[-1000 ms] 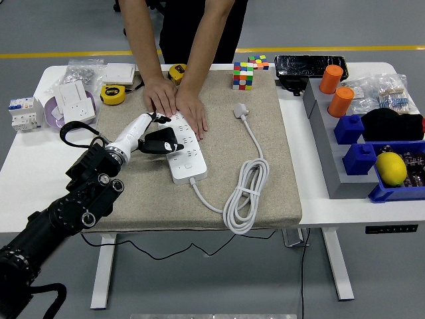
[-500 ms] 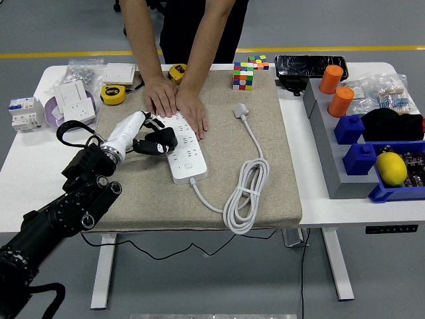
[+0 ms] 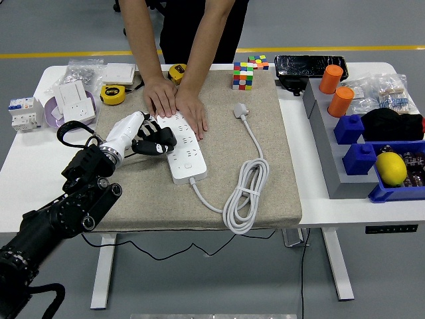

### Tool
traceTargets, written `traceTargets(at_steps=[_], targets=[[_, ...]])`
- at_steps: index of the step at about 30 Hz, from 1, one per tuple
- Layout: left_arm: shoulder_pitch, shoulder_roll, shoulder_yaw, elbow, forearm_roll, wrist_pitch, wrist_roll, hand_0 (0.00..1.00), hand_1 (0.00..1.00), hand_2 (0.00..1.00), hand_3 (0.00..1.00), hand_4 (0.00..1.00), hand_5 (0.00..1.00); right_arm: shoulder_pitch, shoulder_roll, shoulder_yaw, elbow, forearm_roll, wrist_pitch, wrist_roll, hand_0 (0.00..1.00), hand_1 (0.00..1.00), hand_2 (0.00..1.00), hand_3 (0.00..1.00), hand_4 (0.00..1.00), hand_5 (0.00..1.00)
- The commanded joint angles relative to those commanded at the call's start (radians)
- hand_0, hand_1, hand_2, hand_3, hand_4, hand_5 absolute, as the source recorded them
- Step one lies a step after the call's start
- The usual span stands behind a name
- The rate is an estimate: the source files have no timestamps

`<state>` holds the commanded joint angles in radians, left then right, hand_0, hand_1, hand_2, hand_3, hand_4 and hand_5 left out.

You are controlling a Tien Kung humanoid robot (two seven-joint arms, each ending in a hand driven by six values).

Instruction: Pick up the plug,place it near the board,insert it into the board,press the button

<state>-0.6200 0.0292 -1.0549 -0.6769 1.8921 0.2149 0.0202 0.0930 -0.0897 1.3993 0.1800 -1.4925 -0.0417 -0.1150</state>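
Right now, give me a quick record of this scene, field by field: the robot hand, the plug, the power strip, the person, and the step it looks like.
left robot hand: at the power strip's left edge, fingers curled on a black plug
black plug: held at the strip's left edge; seating cannot be told
power strip: white, on the beige mat, its cord coiled to the right
person's hands: both pressed flat on the strip's far end, steadying it
right robot hand: not in view
step: likely pulling out the plug

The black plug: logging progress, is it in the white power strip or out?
Cannot tell. The black plug sits at the white power strip under the left hand, hiding its prongs.
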Motion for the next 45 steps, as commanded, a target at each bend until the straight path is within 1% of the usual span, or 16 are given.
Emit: traceTargets(at_steps=[3,4,9,10,19,23,26,27,28,30,33,34,35,39,40,45], targets=[[0.005,0.002,-0.007,-0.011,-0.008,-0.003,0.002,0.468,0.267,0.284,0.404,0.525,0.090,0.000,0.000,-0.001,0.000,0.002,0.000,0.001,0.621,0.583,0.618,0.539,0.877,0.608],[0.007,0.004,-0.009,-0.015,-0.010,-0.005,0.003,0.477,0.277,0.269,0.336,0.503,0.099,-0.001,0.001,0.000,0.000,0.001,0.000,0.000,0.623,0.583,0.618,0.539,0.877,0.608],[0.010,0.014,-0.014,-0.031,-0.008,-0.014,0.006,0.477,0.277,0.269,0.336,0.503,0.099,-0.002,0.001,0.002,0.000,-0.002,0.000,0.000,0.623,0.583,0.618,0.539,0.877,0.608],[0.010,0.016,-0.016,-0.034,-0.006,-0.015,0.006,0.480,0.283,0.269,0.334,0.490,0.084,-0.002,0.001,0.002,0.000,-0.002,0.000,0.000,0.623,0.583,0.618,0.539,0.878,0.608],[0.022,0.041,-0.028,-0.069,-0.004,-0.028,0.013,0.486,0.298,0.267,0.319,0.478,0.094,-0.005,0.001,0.003,0.000,-0.003,0.000,-0.001,0.623,0.583,0.618,0.539,0.877,0.608],[0.029,0.060,-0.040,-0.102,0.000,-0.039,0.019,0.493,0.304,0.272,0.321,0.487,0.096,-0.006,0.001,0.002,0.000,0.001,0.000,0.000,0.623,0.585,0.617,0.539,0.877,0.608],[0.040,0.077,-0.052,-0.142,0.000,-0.047,0.024,0.493,0.304,0.272,0.321,0.487,0.096,-0.006,0.002,0.006,0.000,-0.002,0.000,-0.001,0.623,0.585,0.617,0.539,0.877,0.608],[0.048,0.089,-0.062,-0.167,-0.002,-0.050,0.025,0.493,0.304,0.272,0.321,0.487,0.096,-0.007,0.001,0.003,0.000,0.001,0.000,0.000,0.623,0.585,0.617,0.539,0.877,0.608],[0.054,0.095,-0.070,-0.180,-0.002,-0.051,0.026,0.512,0.329,0.281,0.328,0.498,0.096,-0.007,0.002,0.003,0.000,0.001,-0.001,0.000,0.623,0.584,0.617,0.539,0.878,0.608],[0.068,0.107,-0.090,-0.206,0.001,-0.054,0.027,0.512,0.329,0.281,0.328,0.498,0.096,-0.007,0.002,0.006,0.000,0.000,-0.001,0.000,0.623,0.584,0.617,0.539,0.878,0.608],[0.087,0.123,-0.118,-0.228,0.004,-0.056,0.027,0.512,0.329,0.281,0.328,0.498,0.096,-0.008,0.002,0.005,0.000,0.001,-0.001,0.001,0.623,0.584,0.617,0.539,0.878,0.608],[0.094,0.128,-0.129,-0.232,0.003,-0.056,0.026,0.517,0.355,0.289,0.342,0.508,0.091,-0.009,0.002,0.007,0.000,0.001,-0.001,0.000,0.623,0.583,0.618,0.539,0.878,0.608],[0.103,0.133,-0.142,-0.234,0.003,-0.056,0.026,0.517,0.355,0.289,0.342,0.508,0.091,-0.009,0.002,0.008,0.000,0.000,-0.001,0.000,0.623,0.583,0.618,0.539,0.878,0.608],[0.123,0.136,-0.145,-0.226,-0.008,-0.059,0.024,0.517,0.355,0.289,0.342,0.508,0.091,-0.007,0.001,0.010,0.000,-0.001,-0.001,-0.001,0.623,0.583,0.618,0.539,0.878,0.608],[0.128,0.134,-0.143,-0.223,-0.009,-0.061,0.023,0.528,0.388,0.301,0.356,0.524,0.095,-0.006,0.001,0.009,0.000,0.001,-0.001,0.000,0.622,0.583,0.618,0.539,0.877,0.608],[0.141,0.124,-0.108,-0.209,-0.020,-0.069,0.019,0.528,0.388,0.301,0.356,0.524,0.095,0.001,0.002,0.002,0.000,0.011,-0.003,0.004,0.622,0.583,0.618,0.539,0.877,0.608]])
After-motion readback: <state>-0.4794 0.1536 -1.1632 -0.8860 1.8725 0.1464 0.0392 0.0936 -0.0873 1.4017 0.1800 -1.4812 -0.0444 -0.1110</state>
